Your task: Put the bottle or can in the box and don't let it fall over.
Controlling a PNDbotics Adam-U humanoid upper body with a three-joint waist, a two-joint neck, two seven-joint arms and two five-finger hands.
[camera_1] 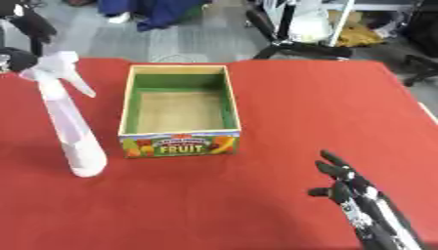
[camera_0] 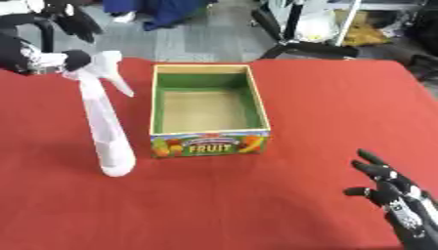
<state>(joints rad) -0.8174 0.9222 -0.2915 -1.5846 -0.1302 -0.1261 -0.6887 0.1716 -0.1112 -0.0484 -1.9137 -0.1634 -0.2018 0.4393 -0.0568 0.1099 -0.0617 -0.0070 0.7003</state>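
The left hand (camera_0: 38, 61) is open beside the top of the spray bottle (camera_0: 107, 132), which stands left of the box (camera_0: 208, 141). If gripped that high, it could swing and topple when set inside.

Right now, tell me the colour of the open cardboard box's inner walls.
Green inner walls, clearest in the left eye view.

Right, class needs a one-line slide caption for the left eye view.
Left hand is open by the top of a white spray bottle standing beside an empty fruit box; right hand idles open.
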